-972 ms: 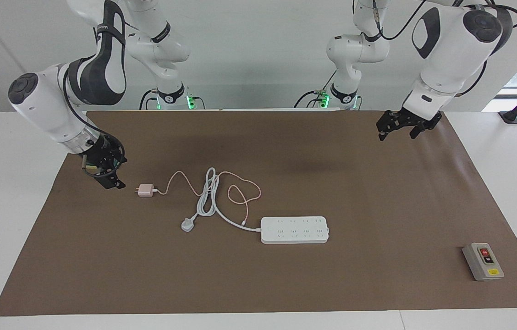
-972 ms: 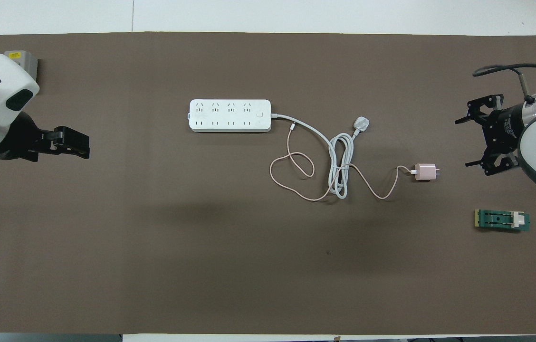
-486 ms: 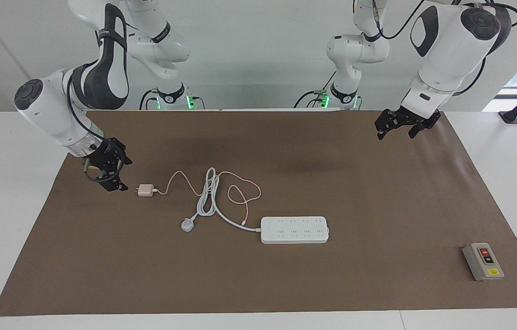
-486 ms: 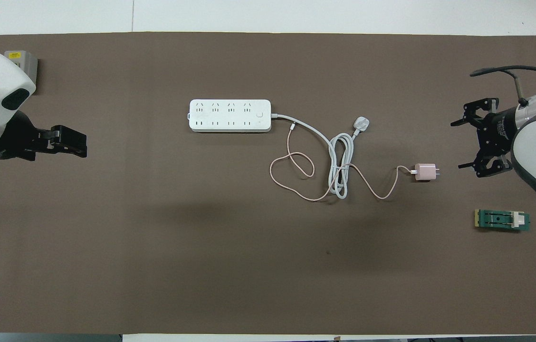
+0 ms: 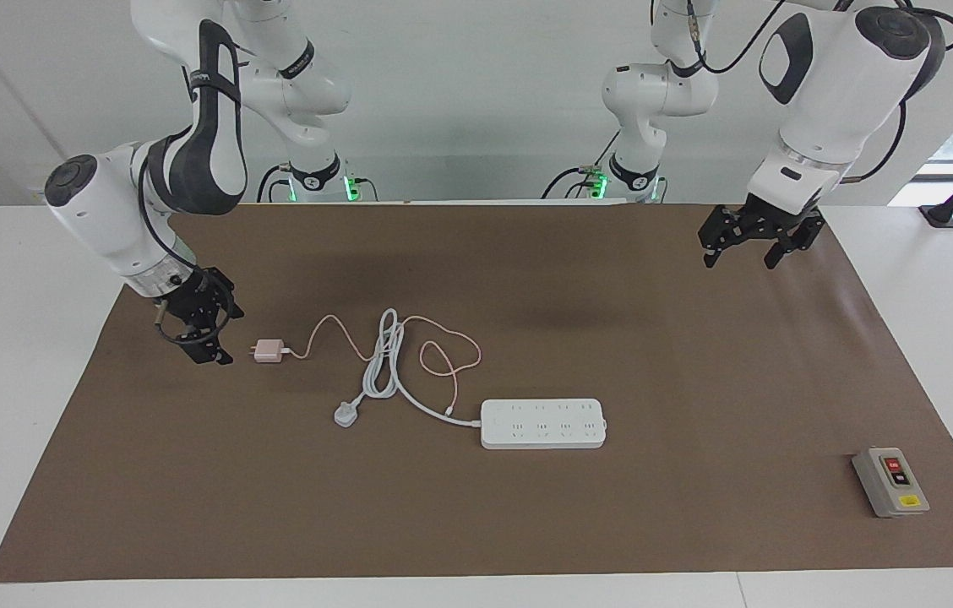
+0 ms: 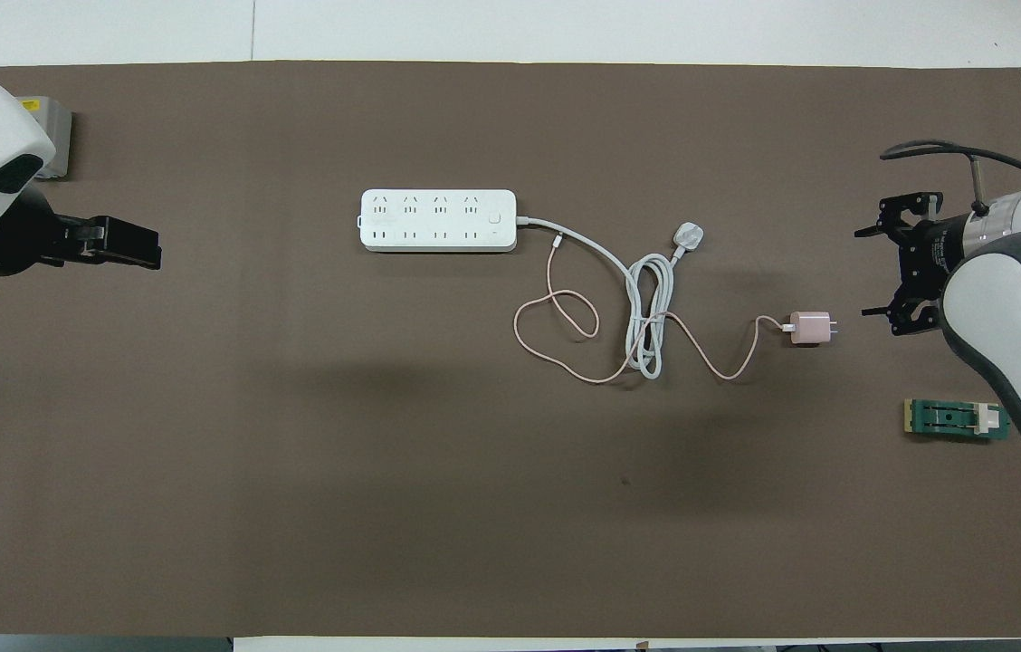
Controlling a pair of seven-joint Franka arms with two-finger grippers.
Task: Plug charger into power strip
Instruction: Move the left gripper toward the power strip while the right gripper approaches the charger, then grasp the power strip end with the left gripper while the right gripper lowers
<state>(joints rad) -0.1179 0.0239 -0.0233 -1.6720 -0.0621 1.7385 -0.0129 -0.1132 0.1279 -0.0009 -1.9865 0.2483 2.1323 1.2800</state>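
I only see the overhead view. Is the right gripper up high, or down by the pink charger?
Observer: The right gripper is at a middling height, clear of the mat, beside the charger, with a gap between them.
Operator: And the left gripper?
Observer: The left gripper hangs well above the mat, open and holding nothing.
Operator: What's the grey thing the left arm hides?
Observer: A grey switch box with a red button and a black button on top.
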